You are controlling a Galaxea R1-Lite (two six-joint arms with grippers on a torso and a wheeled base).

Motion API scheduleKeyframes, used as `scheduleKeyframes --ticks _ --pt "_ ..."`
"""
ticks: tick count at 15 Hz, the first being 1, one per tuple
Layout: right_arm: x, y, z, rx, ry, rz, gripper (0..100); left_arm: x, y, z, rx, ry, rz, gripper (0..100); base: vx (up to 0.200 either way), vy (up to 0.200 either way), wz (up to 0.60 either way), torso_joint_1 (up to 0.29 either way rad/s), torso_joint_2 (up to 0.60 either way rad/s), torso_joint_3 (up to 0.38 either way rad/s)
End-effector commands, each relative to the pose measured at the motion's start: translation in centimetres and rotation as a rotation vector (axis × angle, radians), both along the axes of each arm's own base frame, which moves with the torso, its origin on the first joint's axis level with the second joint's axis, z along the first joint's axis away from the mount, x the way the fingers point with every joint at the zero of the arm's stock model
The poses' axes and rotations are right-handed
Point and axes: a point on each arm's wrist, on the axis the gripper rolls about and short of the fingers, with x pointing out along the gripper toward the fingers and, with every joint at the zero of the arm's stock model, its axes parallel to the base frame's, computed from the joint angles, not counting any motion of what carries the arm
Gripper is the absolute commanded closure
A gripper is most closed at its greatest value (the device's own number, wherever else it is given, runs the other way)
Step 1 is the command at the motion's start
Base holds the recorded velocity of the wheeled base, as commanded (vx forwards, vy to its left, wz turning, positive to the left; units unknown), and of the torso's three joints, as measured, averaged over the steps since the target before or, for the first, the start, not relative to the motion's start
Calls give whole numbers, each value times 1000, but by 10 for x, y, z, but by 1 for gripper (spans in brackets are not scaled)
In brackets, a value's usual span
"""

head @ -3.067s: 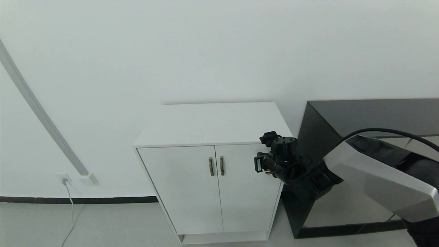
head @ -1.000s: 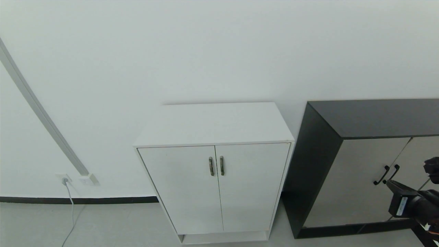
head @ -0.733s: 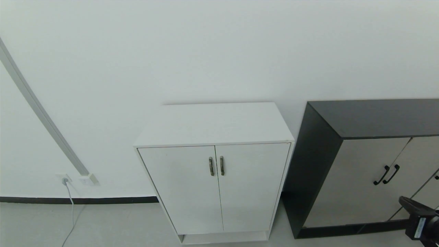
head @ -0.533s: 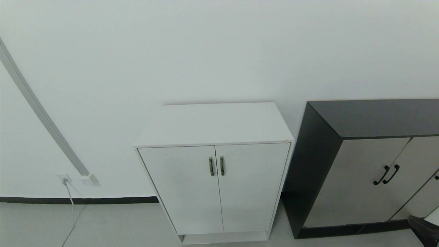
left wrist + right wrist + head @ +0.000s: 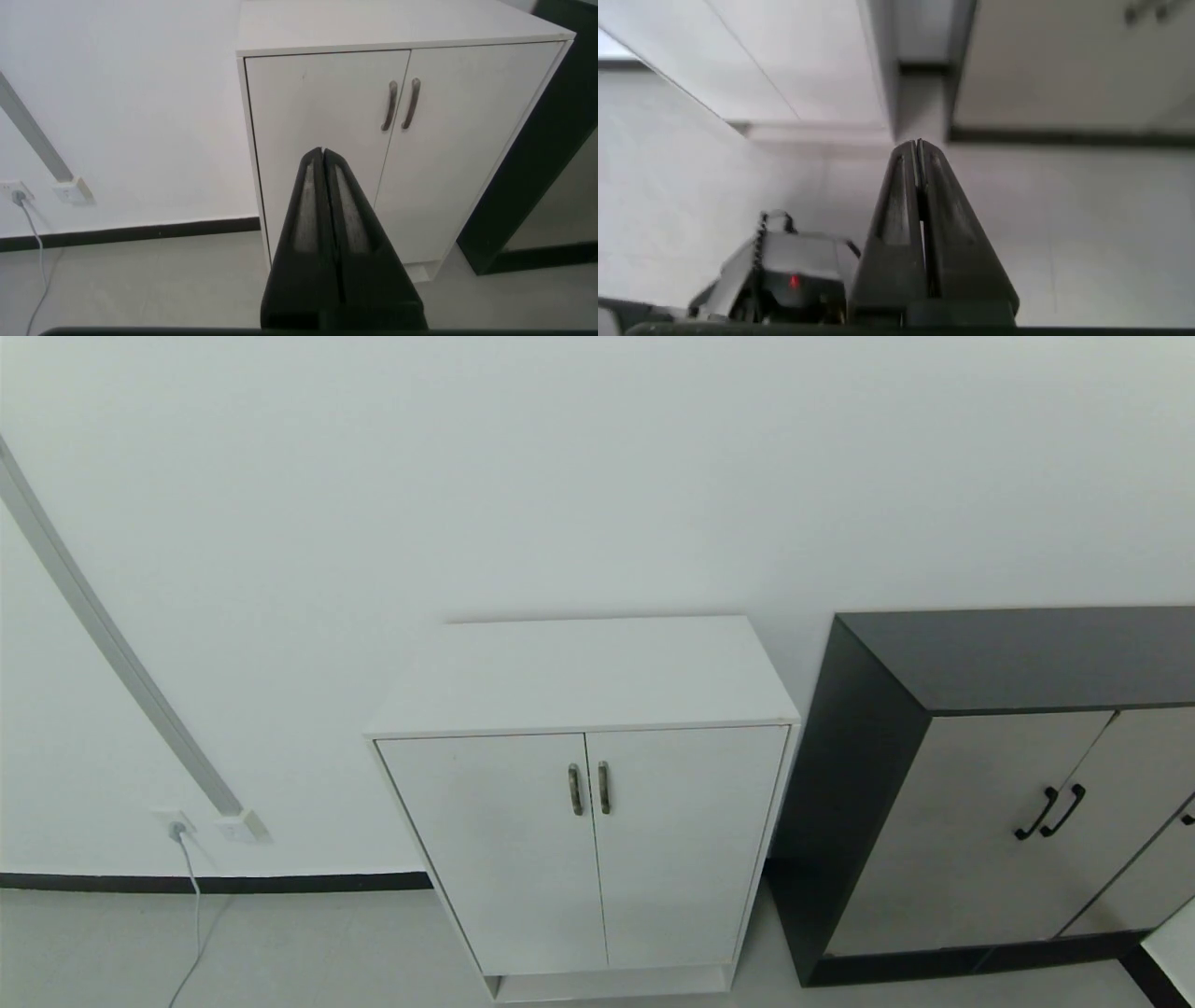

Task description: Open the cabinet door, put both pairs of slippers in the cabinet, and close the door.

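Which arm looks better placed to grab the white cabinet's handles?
Probably left: the left gripper, shut, faces the handles of the white cabinet; the right gripper points down toward the floor.

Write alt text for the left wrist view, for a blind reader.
A white cabinet stands against a white wall, both doors shut, its two handles side by side at the middle. The left tool, shut, points toward it from the foreground; a dark cabinet stands beside it.
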Motion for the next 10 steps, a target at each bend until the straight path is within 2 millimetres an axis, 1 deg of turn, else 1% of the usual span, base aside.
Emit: scheduleKeyframes --ticks 1,2,5,6,10 --pt "-11 -2 -3 -2 -60 38 100 0 0 0 -1 1 0 100 0 0 0 0 0 0" --pt "-12 -2 -3 -12 -67 58 100 0 0 0 -1 1 1 100 0 0 0 0 0 0" --pt "-16 -2 -3 -8 -111 36 100 0 0 0 -1 1 0 100 0 0 0 0 0 0" --pt "-20 -3 -3 -4 -167 -11 100 0 0 0 -1 1 1 100 0 0 0 0 0 0" --pt "-31 -4 -3 2 -309 -97 100 0 0 0 -1 1 1 100 0 0 0 0 0 0"
